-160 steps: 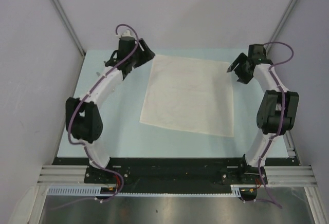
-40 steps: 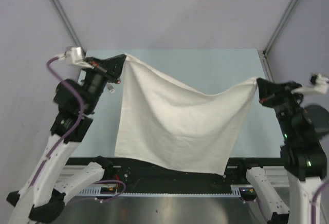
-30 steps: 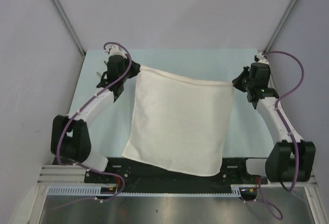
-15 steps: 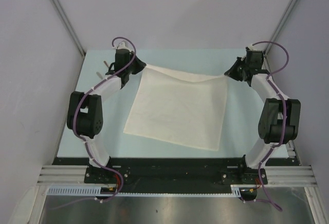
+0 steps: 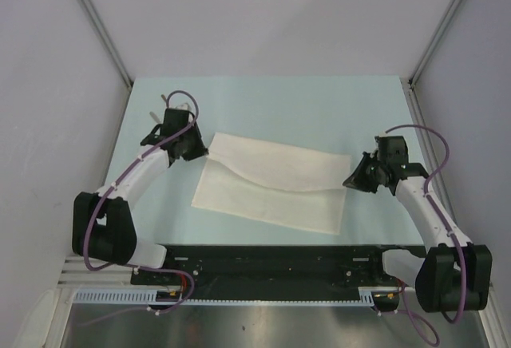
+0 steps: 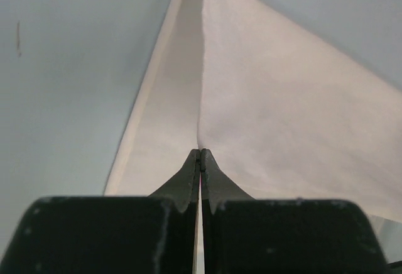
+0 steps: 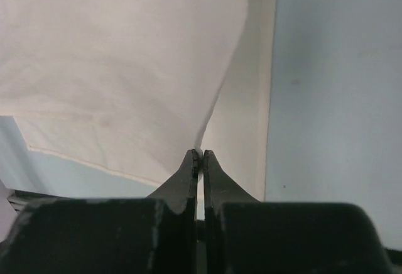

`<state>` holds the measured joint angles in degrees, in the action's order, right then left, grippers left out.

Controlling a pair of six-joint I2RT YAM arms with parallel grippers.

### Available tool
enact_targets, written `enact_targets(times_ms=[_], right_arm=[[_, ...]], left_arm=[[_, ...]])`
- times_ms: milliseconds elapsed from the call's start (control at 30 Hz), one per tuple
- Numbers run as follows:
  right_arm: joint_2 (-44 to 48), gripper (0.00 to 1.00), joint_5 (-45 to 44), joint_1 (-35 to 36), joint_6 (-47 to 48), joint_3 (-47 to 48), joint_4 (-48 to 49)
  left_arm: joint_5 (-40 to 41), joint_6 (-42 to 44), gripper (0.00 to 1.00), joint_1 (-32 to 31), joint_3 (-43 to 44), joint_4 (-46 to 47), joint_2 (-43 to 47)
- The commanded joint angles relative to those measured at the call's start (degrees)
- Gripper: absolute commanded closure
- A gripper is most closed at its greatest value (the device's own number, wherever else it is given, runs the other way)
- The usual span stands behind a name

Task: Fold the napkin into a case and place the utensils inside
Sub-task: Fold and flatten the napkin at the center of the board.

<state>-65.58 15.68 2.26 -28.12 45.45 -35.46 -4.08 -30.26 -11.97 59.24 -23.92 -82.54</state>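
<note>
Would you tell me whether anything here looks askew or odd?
The napkin lies skewed on the table. Its folded-over layer, pinched in the jaws of the left gripper and right gripper, stops short of the near edge. Two utensils partly show.

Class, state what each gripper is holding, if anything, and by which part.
Both hold the napkin: the left gripper pinches the left corner of its folded-over layer, the right gripper the right corner.

No legible text, labels or nos. anywhere
</note>
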Motion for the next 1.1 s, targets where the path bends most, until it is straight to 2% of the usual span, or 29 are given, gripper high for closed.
enact_targets(times_ms=[0,67,200,533,833,1067], right_arm=[[5.46,1.0,-1.78,1.51,-3.42,-5.45,-8.73],[6.78,1.0,-0.31,2.22,-3.7,-6.86,-8.4],[6.61,1.0,-4.51,3.1,-5.1,-8.0,-11.46],[11.79,1.0,-5.05,4.5,-9.58,-11.52,-14.11],[11.88,1.0,-6.71,11.26,-14.15,-12.84,-15.69],[8.81,1.0,-8.03,12.85,-16.09,-15.65,-11.83]], left_arm=[[5.21,3.89,1.0,0.45,-3.78,-8.24,4.49],[6.01,3.8,1.0,0.54,-5.09,-10.09,4.23],[5.83,3.01,1.0,0.63,-7.38,-9.65,4.49],[9.0,2.66,1.0,0.63,-9.67,-12.2,8.71],[11.55,1.78,1.0,0.63,-10.02,-15.19,4.94],[12.17,1.26,1.0,0.63,-10.46,-13.61,2.04]])
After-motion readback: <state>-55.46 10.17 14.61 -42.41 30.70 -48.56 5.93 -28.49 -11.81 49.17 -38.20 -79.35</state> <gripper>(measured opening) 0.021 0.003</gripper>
